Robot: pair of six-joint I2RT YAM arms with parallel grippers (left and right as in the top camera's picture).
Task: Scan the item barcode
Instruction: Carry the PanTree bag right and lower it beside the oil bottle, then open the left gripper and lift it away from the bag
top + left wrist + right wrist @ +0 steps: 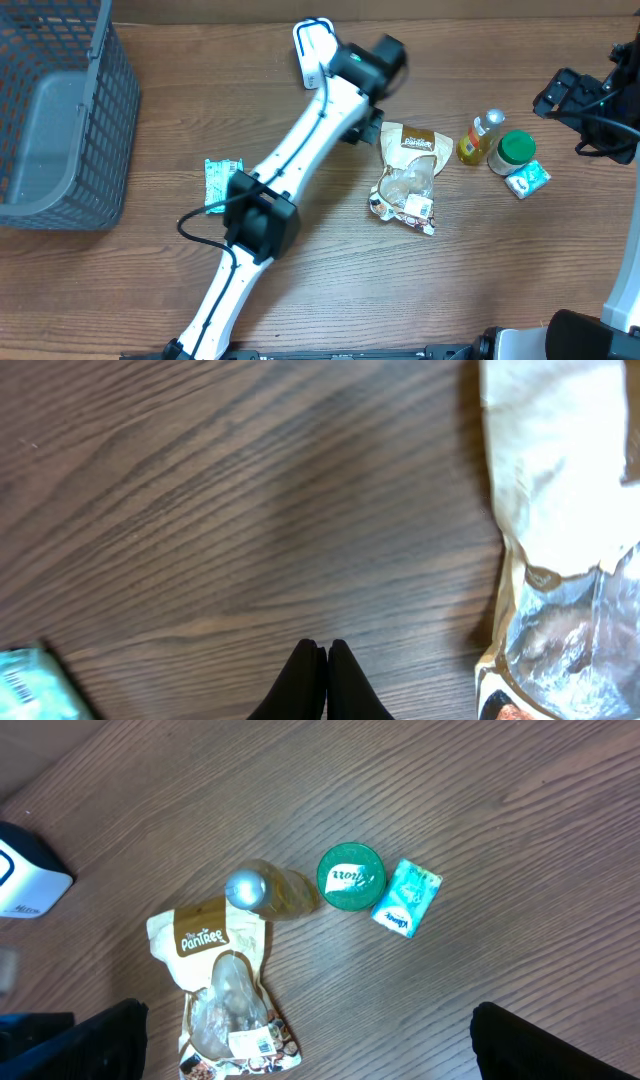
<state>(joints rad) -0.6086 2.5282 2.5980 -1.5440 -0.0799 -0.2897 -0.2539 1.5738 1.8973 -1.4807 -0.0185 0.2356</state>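
Snack bag (pixel 408 175) is lying flat right of centre in overhead, ungrasped. Left gripper (pixel 325 660) is hovering just beside it, jaws pressed together on nothing. Right gripper (pixel 320 1045) is gaping wide, empty. White scanner-like box (pixel 313 50) is sitting upper centre. Pick-up and scan look undone.

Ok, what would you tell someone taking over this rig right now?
Left claw: shut, empty, over bare table beside the snack pouch.
Right claw: open, empty, at the right side.
Bottle, green-lidded jar and teal packet sit beside the pouch; second teal packet lies between basket and left arm.
White box, likely the scanner, at the far edge.
Nothing picked or scanned yet.
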